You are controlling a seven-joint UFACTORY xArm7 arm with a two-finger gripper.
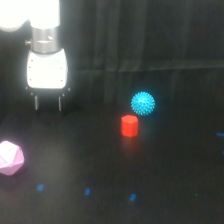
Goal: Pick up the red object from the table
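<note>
The red object (129,125) is a small stubby hexagonal block standing on the black table (165,170), a little right of centre. My gripper (48,108) hangs from the white arm at the exterior view's upper left, well to the left of the red block and apart from it. Its two thin dark fingers (36,102) point down with a gap between them, and nothing is held. The fingertips look to be above the table surface.
A spiky blue ball (143,103) sits just behind and right of the red block, close to it. A pink faceted polyhedron (9,158) lies at the left edge. Small blue marks (87,191) dot the front of the table. A dark curtain is behind.
</note>
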